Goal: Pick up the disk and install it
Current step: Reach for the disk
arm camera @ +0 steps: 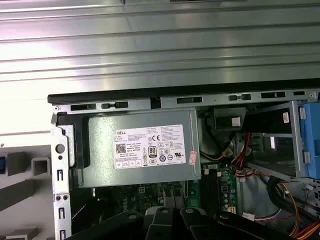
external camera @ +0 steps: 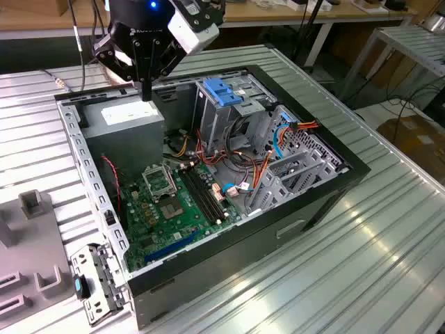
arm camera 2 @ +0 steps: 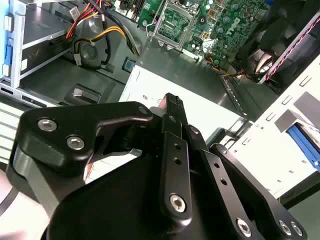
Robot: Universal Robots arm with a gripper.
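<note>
My gripper (external camera: 146, 94) hangs over the back corner of the open computer case (external camera: 348, 167), just above the grey power-supply box (external camera: 128, 122). Its fingers are shut together with nothing between them; in the second wrist view the gripper (arm camera 2: 172, 102) points down at that box. A silver bracket with a small blue latch, part of the case, swings out from its near corner on the exterior view's left, well away from the gripper. The grey drive cage with its blue bracket (external camera: 222, 90) stands inside the case at the back.
The motherboard (external camera: 174, 209) and bundles of red, orange and blue cables (external camera: 243, 167) cover the case floor. A grey fixture with raised blocks (external camera: 28, 243) sits on the ribbed metal table (external camera: 361, 264) at the exterior view's left. The power-supply box (arm camera: 140, 147) carries a white sticker.
</note>
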